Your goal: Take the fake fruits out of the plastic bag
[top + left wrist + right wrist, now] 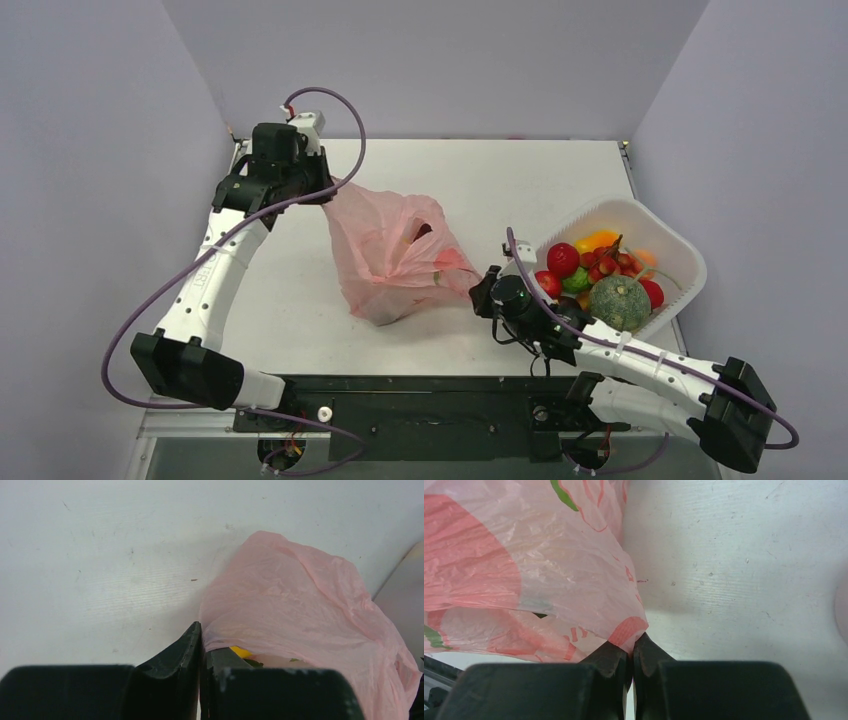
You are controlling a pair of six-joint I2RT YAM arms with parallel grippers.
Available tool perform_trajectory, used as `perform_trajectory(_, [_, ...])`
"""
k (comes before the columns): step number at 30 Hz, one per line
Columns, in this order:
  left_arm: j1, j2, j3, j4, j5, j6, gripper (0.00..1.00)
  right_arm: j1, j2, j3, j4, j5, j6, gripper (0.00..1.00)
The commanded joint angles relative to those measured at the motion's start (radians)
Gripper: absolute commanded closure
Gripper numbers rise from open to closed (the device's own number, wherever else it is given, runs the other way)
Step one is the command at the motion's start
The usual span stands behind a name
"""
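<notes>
The pink plastic bag [392, 255] lies on the table between my arms, with dim red shapes showing through it. My left gripper [322, 192] is shut on the bag's upper left edge; in the left wrist view the film [300, 605] runs into the closed jaws and a yellow fruit [241, 651] peeks from under it. My right gripper [478, 290] is shut on the bag's right edge [629, 630]. Several fake fruits [600, 275], red, yellow, orange and a green melon [619, 301], lie in the white basket [665, 235].
The white basket stands at the right of the table, close to my right arm. Grey walls enclose the table on three sides. The black rail with the arm bases [430, 410] runs along the near edge.
</notes>
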Motion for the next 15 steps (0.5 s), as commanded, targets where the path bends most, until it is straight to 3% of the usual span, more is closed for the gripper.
perform_trajectory(1, [0.011,0.0,0.053,0.02,0.074,0.01,0.72,0.004,0.016,0.048,0.01,-0.001,-0.03,1.0])
perform_trajectory(5, [0.01,-0.026,0.042,0.015,0.161,-0.012,0.29,0.005,0.036,0.133,-0.019,0.002,-0.114,1.0])
perform_trajectory(7, [0.01,-0.071,0.009,0.019,0.186,-0.028,0.13,0.005,0.036,0.175,-0.045,0.023,-0.16,0.93])
perform_trajectory(9, [0.01,-0.132,-0.03,0.021,0.209,-0.048,0.04,0.005,0.029,0.21,-0.071,0.038,-0.206,0.83])
perform_trajectory(14, [0.01,-0.317,-0.087,-0.006,0.272,-0.098,0.03,0.005,-0.016,0.283,-0.141,0.054,-0.336,0.46])
perform_trajectory(15, [0.011,-0.339,-0.101,-0.015,0.279,-0.106,0.03,0.005,-0.029,0.301,-0.147,0.061,-0.353,0.42])
